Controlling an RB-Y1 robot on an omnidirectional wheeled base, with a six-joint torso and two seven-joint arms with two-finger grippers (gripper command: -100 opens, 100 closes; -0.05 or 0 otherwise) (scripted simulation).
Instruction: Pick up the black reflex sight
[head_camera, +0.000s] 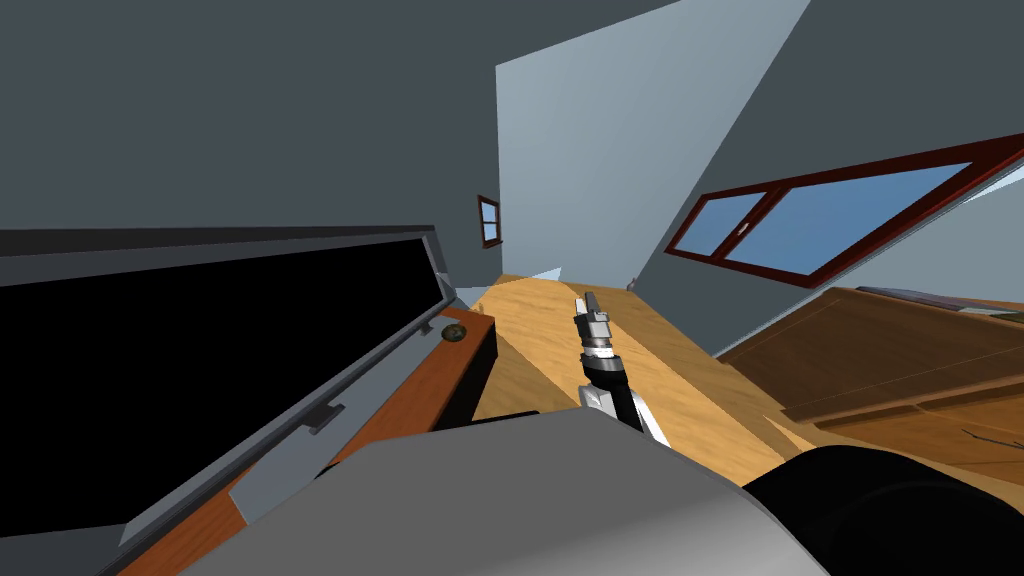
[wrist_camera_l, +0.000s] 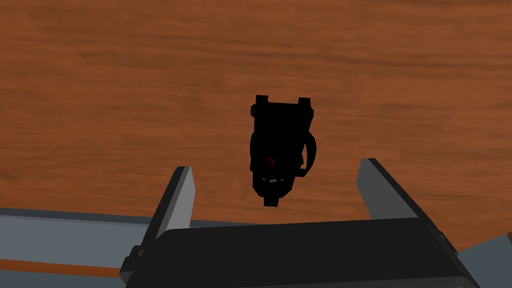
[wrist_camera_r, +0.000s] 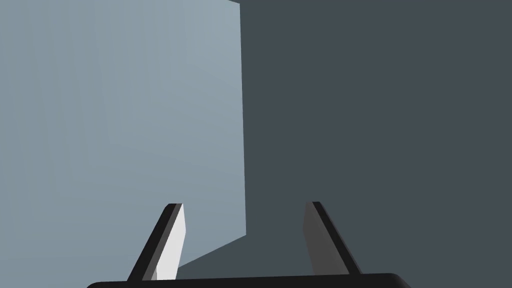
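Dark grey walls meeting a pale blue one, above a light wooden floor (head_camera: 530, 345). At far left a black panel in a grey frame (head_camera: 200, 370), edged by a red-brown wooden top (head_camera: 415, 390). Further right the right gripper (head_camera: 590, 303), raised toward the room's corner. Rightmost, a red-framed window (head_camera: 830, 215). Left gripper (wrist_camera_l: 275, 165) spread wide over that same red-brown wood, holding nothing. Black reflex sight (wrist_camera_l: 277, 145) flat on the wood, centred between the fingers (wrist_camera_l: 180, 195), near end between the tips, far end past them, clear space on both sides. Long axis in line with the fingers, so probably just a straight advance, then a squeeze across the narrow width. Left arm plainly the nearer. Right fingers likewise parted and empty, facing wall. From the left wrist view, the sight's outline and side gaps; from the head view, the room's layout and the right arm's place.
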